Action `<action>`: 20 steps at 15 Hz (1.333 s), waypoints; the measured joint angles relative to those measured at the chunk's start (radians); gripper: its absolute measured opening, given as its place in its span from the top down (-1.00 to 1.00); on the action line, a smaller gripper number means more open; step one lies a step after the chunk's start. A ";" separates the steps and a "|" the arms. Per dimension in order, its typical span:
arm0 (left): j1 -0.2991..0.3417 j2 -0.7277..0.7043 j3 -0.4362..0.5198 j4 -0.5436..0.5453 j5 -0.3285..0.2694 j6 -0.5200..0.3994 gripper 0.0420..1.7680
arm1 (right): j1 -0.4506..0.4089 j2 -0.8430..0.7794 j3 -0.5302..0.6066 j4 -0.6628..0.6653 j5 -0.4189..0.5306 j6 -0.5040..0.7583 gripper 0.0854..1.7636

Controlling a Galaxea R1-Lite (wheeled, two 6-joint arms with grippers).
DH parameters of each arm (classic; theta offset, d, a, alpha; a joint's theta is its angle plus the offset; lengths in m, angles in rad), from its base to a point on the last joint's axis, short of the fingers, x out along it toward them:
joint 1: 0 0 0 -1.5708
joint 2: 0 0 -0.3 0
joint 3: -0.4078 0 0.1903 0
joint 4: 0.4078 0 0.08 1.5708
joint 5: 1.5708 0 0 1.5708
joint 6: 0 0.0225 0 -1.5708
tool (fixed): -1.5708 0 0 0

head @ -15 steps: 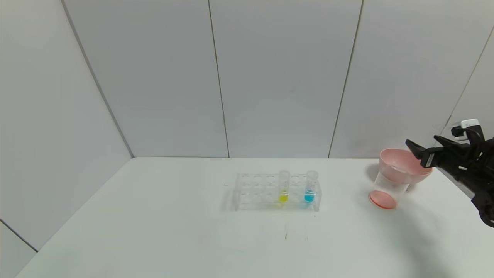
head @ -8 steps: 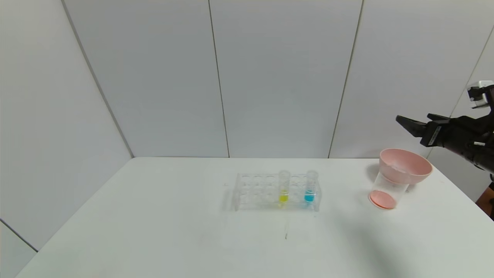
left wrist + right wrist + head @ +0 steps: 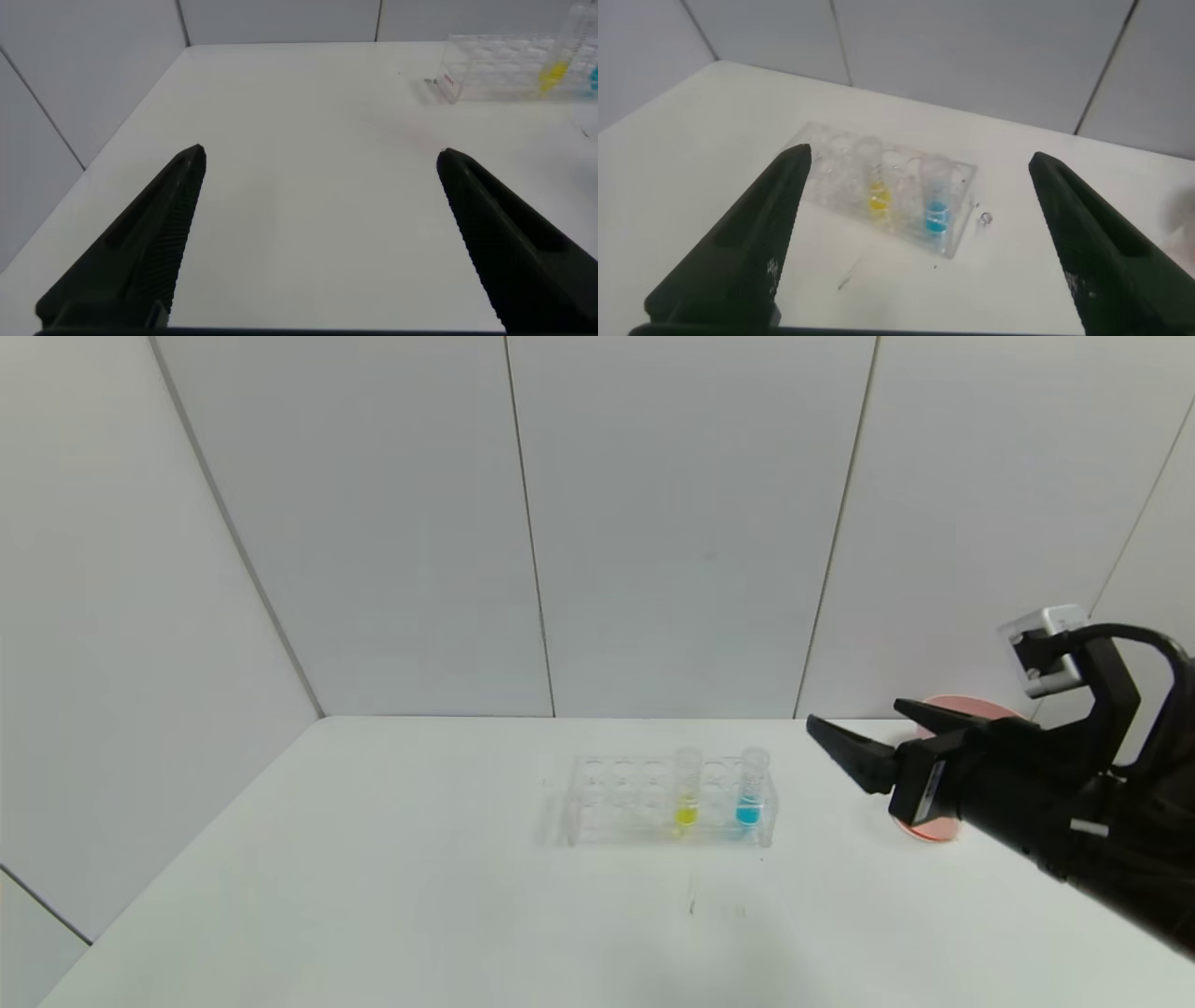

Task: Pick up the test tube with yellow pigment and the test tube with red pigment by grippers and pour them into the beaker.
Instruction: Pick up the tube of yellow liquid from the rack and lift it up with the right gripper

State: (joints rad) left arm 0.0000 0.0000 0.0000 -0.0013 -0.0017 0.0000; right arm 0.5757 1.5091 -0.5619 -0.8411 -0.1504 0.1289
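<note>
The test tube with yellow pigment (image 3: 686, 791) stands upright in a clear rack (image 3: 616, 798) at mid-table, and also shows in the right wrist view (image 3: 876, 184) and the left wrist view (image 3: 558, 71). No test tube with red pigment is in view. The beaker (image 3: 922, 831) is mostly hidden behind my right gripper (image 3: 854, 714); only its red-orange bottom shows. That gripper is open and empty, hovering to the right of the rack and pointing at it (image 3: 917, 155). My left gripper (image 3: 320, 152) is open and empty over the table's left part, out of the head view.
A tube with blue liquid (image 3: 750, 791) stands in the rack, right of the yellow one. A pink bowl (image 3: 962, 702) peeks out behind my right arm by the beaker. Grey wall panels close the back and left of the white table (image 3: 373, 896).
My right gripper rose from beside the pink bowl, then swung left and down. It now hangs in front of the beaker and bowl, nearer the rack.
</note>
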 joint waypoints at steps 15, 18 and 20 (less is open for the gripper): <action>0.000 0.000 0.000 0.000 0.000 0.000 -1.00 | 0.322 0.478 -0.101 -0.197 -0.357 0.178 -0.92; 0.000 0.000 0.000 0.000 0.000 0.000 -1.00 | 0.281 0.554 -0.159 -0.195 -0.359 0.191 -0.92; 0.000 0.000 0.000 0.000 0.000 0.000 -1.00 | 0.253 0.581 -0.183 -0.191 -0.360 0.192 -0.92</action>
State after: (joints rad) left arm 0.0000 0.0000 0.0000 -0.0013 -0.0017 0.0000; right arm 0.8283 2.0898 -0.7447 -1.0323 -0.5100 0.3211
